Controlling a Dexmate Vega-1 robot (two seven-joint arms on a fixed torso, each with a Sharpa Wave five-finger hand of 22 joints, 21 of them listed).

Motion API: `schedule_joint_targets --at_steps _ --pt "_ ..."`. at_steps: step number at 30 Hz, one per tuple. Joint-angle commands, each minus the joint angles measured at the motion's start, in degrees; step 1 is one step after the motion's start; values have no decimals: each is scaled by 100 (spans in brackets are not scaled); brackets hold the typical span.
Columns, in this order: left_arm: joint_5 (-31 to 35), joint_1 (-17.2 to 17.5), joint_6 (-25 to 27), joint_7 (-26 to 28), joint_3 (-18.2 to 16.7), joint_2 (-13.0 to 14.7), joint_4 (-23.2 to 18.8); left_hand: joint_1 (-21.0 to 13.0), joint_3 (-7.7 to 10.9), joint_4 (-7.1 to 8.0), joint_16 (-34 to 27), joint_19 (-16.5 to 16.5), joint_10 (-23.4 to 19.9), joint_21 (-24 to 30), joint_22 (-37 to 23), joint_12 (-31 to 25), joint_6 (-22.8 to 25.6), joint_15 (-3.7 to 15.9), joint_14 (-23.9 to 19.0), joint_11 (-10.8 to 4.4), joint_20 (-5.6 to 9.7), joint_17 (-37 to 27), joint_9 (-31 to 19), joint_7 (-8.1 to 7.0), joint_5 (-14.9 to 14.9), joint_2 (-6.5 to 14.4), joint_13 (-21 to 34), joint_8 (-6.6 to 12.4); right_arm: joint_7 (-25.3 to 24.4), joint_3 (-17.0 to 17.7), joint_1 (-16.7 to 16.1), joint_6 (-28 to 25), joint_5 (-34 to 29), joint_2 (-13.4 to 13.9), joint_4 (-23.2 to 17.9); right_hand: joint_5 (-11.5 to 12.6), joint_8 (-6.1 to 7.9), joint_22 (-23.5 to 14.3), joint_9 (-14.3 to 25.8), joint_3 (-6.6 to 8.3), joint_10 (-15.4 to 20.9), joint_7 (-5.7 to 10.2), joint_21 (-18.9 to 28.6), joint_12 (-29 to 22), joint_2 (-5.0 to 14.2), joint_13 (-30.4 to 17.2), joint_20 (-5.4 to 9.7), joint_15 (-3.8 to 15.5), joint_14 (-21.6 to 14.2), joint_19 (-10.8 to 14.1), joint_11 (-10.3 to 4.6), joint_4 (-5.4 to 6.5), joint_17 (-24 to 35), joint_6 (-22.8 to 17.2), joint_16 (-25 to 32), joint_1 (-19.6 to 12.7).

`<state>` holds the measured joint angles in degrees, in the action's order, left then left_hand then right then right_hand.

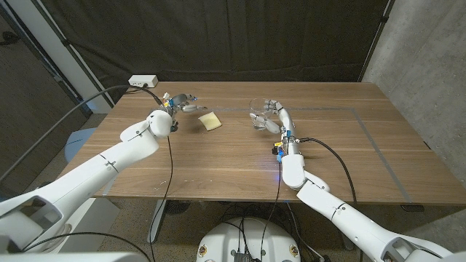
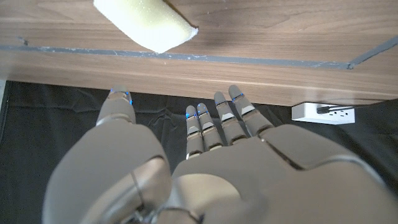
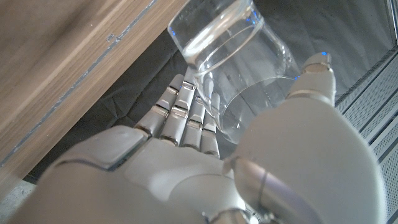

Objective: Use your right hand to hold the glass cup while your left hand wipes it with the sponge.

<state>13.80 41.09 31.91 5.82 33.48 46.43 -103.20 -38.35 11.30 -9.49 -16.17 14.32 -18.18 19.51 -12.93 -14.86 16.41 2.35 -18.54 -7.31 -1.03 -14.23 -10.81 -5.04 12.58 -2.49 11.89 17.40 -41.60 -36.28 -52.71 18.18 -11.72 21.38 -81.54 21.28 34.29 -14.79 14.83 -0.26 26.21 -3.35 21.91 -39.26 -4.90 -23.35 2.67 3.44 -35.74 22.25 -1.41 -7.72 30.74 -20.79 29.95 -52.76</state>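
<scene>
The clear glass cup (image 1: pixel 258 116) is at the middle of the wooden table, toward the far side. My right hand (image 1: pixel 278 116) is wrapped around its right side. In the right wrist view the glass cup (image 3: pixel 230 56) sits between the fingers and thumb of my right hand (image 3: pixel 205 162), which hold it. The yellow sponge (image 1: pixel 211 121) lies on the table left of the cup. My left hand (image 1: pixel 180 103) hovers just left of the sponge, empty, with its fingers apart. In the left wrist view the sponge (image 2: pixel 146 23) lies beyond the fingertips of my left hand (image 2: pixel 205 168), clear of them.
A white power strip (image 1: pixel 143 80) with a cable sits at the table's far left corner and appears as the power strip (image 2: pixel 326 113) in the left wrist view. Thin tape lines (image 1: pixel 368 127) mark the tabletop on the right. Dark curtains hang behind the table.
</scene>
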Motion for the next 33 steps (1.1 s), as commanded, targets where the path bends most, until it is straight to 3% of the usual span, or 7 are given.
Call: schedule_joint_targets --at_steps 1,11,15,19,33 --pt "1010 -358 281 -461 385 -285 307 -92 -1 27 -48 69 -208 55 -16 -57 120 564 -126 -76 7 -41 -22 -75 45 -62 9 22 -48 1 -17 54 -20 30 -25 -9 37 -21 33 16 639 1105 40 -55 713 -42 87 912 -3 -17 -682 27 31 -1071 0 -639" --pt "1592 -646 186 -939 673 -563 653 -237 17 47 -95 137 -385 106 -15 -77 260 609 -271 -71 24 -85 -19 -100 80 -50 12 45 -81 22 -62 62 -20 64 -72 -28 69 -29 46 17 644 1110 56 -90 724 -70 92 924 -5 -19 -676 28 58 -1084 -13 -661" --pt "1740 -761 162 -1192 764 -655 808 -270 -5 87 -61 -203 -323 -9 -13 -11 210 591 -211 -55 -93 -119 -16 -131 93 -67 11 -5 -102 23 -61 62 -28 56 -64 -36 80 -32 51 12 635 1111 63 -101 722 -82 93 918 -12 -23 -690 33 59 -1083 -29 -658" --pt "1916 -852 150 -1388 857 -730 921 -268 -24 101 -46 -247 -330 -20 -12 0 204 613 -183 -67 -86 -130 -15 -161 97 -91 11 -19 -116 22 -56 80 -29 49 -49 -42 90 -34 55 6 639 1109 67 -113 716 -91 95 917 -23 -27 -675 34 74 -1084 -23 -659" --pt "2873 -982 276 -1660 1171 -883 1034 -394 -48 145 -104 -211 -825 40 -14 -84 794 722 -400 -185 -34 -206 -5 -282 142 -81 2 138 -166 27 -69 156 -21 35 -6 -60 118 -42 69 1 631 1129 84 -144 725 -121 106 916 -22 -34 -690 40 124 -1078 -16 -671"
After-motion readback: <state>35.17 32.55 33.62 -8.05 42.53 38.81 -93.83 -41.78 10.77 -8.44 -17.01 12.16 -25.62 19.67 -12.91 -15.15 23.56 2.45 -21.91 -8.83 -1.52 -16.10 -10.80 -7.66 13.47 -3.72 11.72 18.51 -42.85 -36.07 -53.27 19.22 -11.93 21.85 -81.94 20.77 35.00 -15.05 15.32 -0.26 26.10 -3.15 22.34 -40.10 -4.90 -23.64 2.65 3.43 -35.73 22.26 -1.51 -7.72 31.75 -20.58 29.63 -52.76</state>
